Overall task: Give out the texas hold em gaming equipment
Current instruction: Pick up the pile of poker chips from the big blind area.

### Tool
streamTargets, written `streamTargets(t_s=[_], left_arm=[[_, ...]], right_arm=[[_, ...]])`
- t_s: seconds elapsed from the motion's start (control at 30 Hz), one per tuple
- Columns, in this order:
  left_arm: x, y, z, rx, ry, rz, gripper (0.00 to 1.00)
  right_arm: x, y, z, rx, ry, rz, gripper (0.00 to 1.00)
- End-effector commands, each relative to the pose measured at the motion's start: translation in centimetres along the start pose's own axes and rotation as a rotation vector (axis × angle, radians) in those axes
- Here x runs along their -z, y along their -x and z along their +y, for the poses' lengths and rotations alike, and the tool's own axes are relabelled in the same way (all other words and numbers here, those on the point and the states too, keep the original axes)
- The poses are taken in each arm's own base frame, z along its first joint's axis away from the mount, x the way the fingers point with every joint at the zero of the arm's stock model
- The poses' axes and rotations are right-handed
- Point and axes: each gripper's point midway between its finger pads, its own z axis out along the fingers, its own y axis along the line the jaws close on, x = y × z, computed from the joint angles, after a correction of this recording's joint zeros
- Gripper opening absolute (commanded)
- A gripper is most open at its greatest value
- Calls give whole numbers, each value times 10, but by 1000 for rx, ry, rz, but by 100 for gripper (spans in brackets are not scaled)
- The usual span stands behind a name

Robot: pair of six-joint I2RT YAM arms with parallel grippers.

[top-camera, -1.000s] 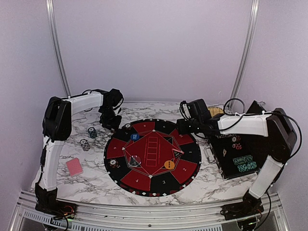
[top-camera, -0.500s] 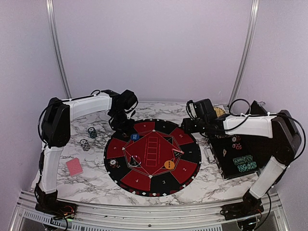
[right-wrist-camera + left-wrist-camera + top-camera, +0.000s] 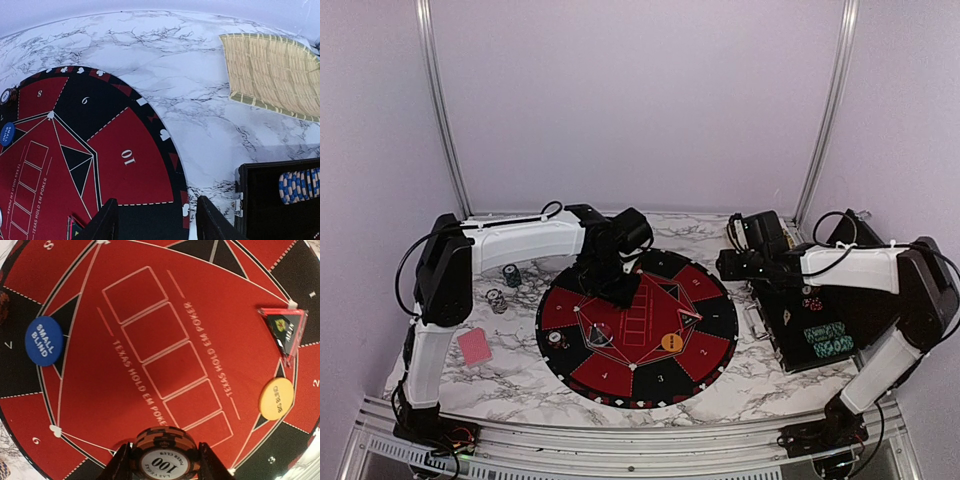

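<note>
So the left end effector (image 3: 162,466) is pinched narrow on a short stack of dark striped poker chips (image 3: 163,452), top one stamped 100, hanging over the round felt-looking mat (image 3: 150,315). Flat on the mat we've got a blue button (image 3: 44,340) and an orange button (image 3: 276,398). The right end effector (image 3: 157,220) hangs wide with nothing in it over the mat's right rim, beside the black case (image 3: 260,200). Left of the mat, on the marble table (image 3: 520,370): a pink card (image 3: 475,346) and what's probably another chip stack (image 3: 511,275).
</note>
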Motion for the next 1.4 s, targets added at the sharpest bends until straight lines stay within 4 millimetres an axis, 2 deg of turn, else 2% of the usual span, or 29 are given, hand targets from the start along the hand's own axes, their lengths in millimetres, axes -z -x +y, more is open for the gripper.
streamTargets(t_s=[0.0, 0.27, 0.47, 0.73, 1.03, 1.37], left_arm=[[11, -9, -31, -17, -22, 3, 39], [4, -34, -80, -78, -54, 34, 39], [0, -54, -98, -117, -50, 61, 39], [-1, -79, -110, -148, -43, 91, 39], [-7, -106, -114, -166, -29, 127, 39], [-12, -115, -117, -174, -23, 138, 43]], right_arm=[[10, 13, -7, -24, 8, -51, 51], [15, 7, -12, -19, 3, -51, 51], [16, 5, -12, -16, 8, -49, 51], [16, 4, -12, -16, 10, -49, 51], [17, 3, -13, -19, 8, -47, 51], [17, -2, -12, -31, 15, -37, 51]])
